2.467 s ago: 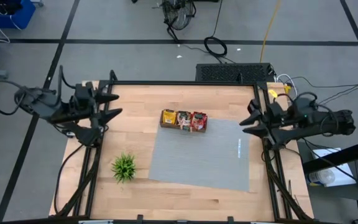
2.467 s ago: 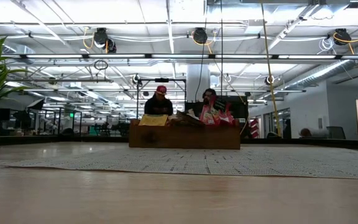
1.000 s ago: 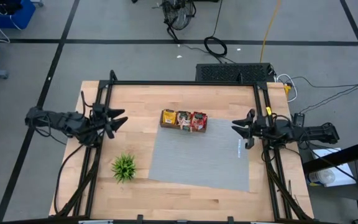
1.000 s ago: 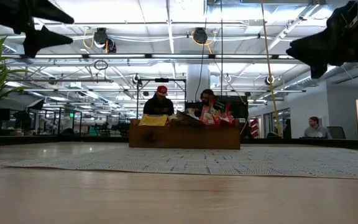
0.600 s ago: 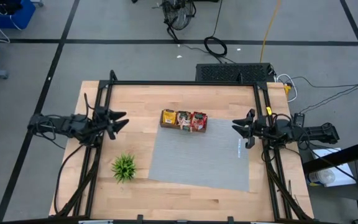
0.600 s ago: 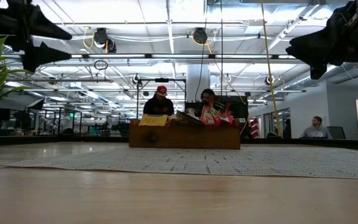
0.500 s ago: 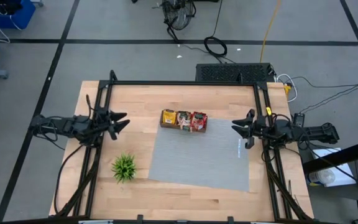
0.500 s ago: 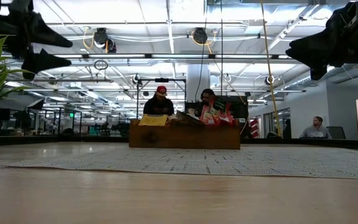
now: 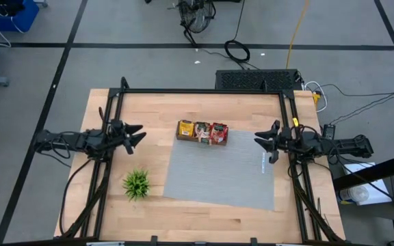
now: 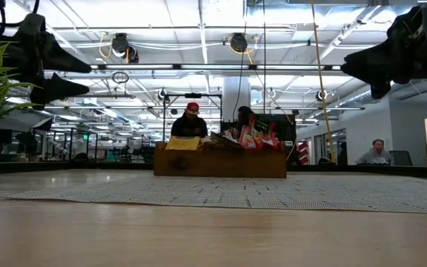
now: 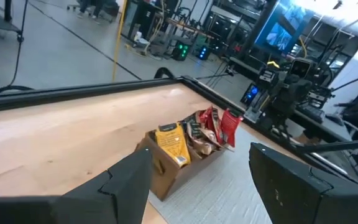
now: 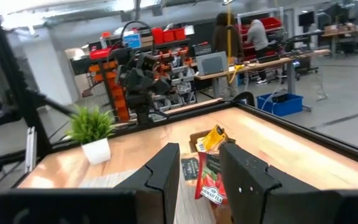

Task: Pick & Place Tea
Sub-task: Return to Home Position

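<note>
Two empty grippers and a bare mat tell me the sorting looks done, and the step in hand is the return to the rest pose. Nearest me, the small green plant (image 9: 136, 183) stands in its white pot on the wooden table (image 9: 149, 219), just off the near left corner of the grey mat (image 9: 221, 171). I see no loose packet on either. Halfway back, the left gripper (image 9: 139, 134) hangs above the left part of the table with its fingers spread wide, pinching nothing. Opposite it, the right gripper (image 9: 258, 141) hovers over the mat's right edge, fingers parted by a narrow gap and likewise empty. Both point inward at the wooden organizer (image 10: 219, 165), which sits at the mat's far left corner, well apart from either gripper. The tea (image 9: 211, 131) stands packed upright in it: yellow packets (image 9: 185, 128) in the left section, grey-brown ones in the middle, red packets (image 9: 219, 132) on the right. I judge the next move needs no grasp, only each arm folding back toward its own side. The side rails of the black frame (image 9: 204, 91) run close beneath there and deserve care, while the middle of the table offers plenty of open room. Beyond the far rail, a person in a red cap (image 10: 190, 122) shows in the workshop.
</note>
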Controlling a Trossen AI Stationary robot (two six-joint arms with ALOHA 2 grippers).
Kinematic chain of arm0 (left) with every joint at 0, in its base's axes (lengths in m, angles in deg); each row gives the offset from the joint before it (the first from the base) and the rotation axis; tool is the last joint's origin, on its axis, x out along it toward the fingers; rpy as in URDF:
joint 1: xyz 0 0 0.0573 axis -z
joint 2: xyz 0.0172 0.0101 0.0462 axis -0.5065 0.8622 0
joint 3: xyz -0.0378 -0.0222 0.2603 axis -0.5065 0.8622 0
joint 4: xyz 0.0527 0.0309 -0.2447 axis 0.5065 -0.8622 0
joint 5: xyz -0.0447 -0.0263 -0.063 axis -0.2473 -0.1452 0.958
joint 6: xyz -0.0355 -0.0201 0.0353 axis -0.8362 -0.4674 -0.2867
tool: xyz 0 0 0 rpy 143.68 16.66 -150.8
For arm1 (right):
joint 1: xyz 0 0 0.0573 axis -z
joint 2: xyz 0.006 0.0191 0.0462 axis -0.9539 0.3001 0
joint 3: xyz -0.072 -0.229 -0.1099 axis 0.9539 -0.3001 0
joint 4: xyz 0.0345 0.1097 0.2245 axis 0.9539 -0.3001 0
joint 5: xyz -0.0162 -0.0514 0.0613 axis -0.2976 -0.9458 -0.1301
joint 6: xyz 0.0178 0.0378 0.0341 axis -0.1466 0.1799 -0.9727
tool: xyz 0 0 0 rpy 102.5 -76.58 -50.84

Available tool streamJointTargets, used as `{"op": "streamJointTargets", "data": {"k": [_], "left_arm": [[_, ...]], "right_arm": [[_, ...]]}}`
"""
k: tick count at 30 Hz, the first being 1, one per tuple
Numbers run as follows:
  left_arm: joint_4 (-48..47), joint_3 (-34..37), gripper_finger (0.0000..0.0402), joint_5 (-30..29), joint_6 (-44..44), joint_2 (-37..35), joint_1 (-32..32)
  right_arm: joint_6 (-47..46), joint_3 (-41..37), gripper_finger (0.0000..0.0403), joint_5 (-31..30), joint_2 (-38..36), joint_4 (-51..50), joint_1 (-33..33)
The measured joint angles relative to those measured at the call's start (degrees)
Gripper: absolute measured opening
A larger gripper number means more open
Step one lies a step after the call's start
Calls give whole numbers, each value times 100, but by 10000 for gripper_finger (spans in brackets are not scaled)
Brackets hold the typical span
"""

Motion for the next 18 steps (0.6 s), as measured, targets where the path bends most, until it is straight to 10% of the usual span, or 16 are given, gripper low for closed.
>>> {"op": "streamJointTargets", "data": {"k": [18], "left_arm": [[-32, 28, 267, -179, 5, 48, -370]], "right_arm": [[-436, -5, 105, -234, 502, -115, 2]]}}
